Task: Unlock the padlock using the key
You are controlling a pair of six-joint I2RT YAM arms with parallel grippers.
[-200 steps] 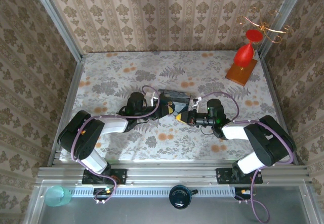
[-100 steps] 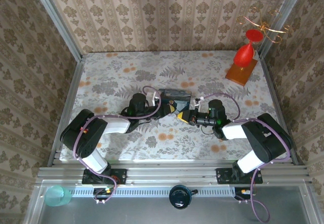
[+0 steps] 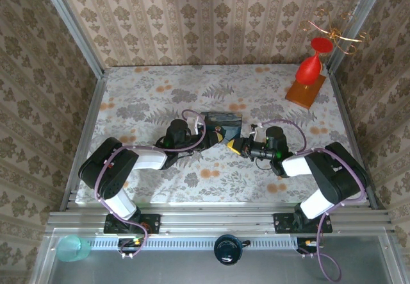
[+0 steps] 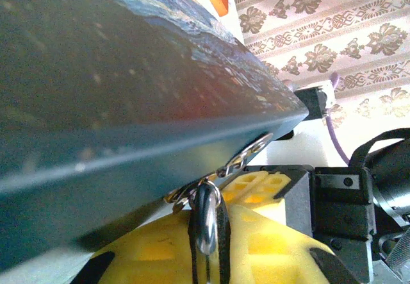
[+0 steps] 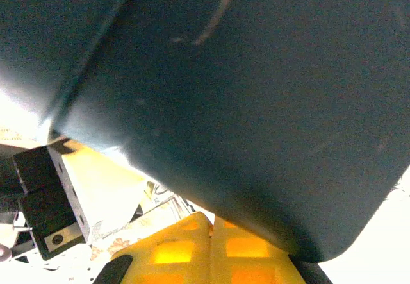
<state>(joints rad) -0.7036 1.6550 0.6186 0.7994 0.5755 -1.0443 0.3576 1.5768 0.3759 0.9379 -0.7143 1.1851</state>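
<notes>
The left end effector (image 4: 206, 253) is clamped on a small dark, silvery-looped piece, taken for the padlock (image 4: 205, 217), at lower centre beside the blue tin (image 4: 128, 98). The right end effector (image 5: 211, 253) is pressed together. Insertion of the key is judged in hand; fine alignment is required next.

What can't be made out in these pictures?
- Top view: the padlock is too small to pick out, and is covered where the left gripper and right gripper meet beside the blue tin.
- Left wrist view: the silvery metal piece pinched in the left gripper is blurred; key or shackle, I cannot tell.
- Right wrist view: the tin, close against the lens, hides whatever lies beyond the shut right gripper.
</notes>
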